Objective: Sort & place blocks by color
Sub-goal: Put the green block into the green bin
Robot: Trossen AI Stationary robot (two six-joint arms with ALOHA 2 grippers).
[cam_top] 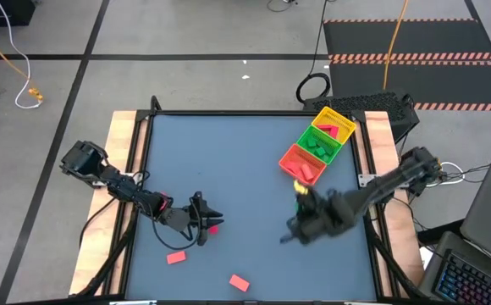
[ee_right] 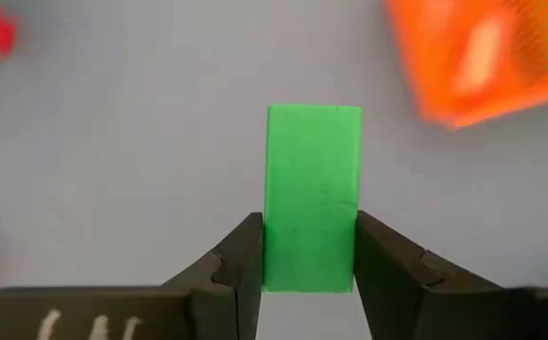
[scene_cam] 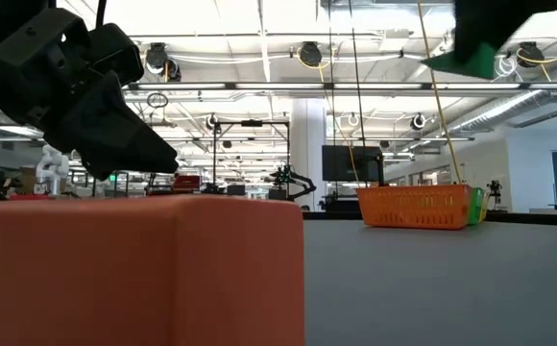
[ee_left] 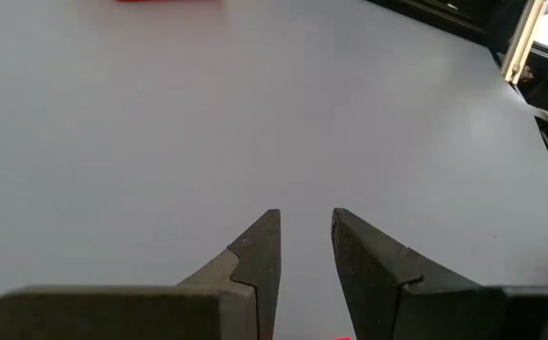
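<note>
My right hand (ee_right: 307, 250) is clamped on a green block (ee_right: 313, 194), which stands out past the fingertips. In the overhead view that arm reaches in from 3 o'clock, its hand (cam_top: 300, 222) just at 6 o'clock of the tray (cam_top: 289, 158). My left hand (cam_top: 207, 222) sits low at about 7 o'clock on the surface (cam_top: 220, 161), fingers slightly parted and holding nothing, over a red block (cam_top: 214, 228). Two more red blocks (cam_top: 176, 257) (cam_top: 239, 282) lie nearer the front edge.

Robotics lab (ceiling lights (scene_cam: 309, 53), other rigs (scene_cam: 288, 180))
</note>
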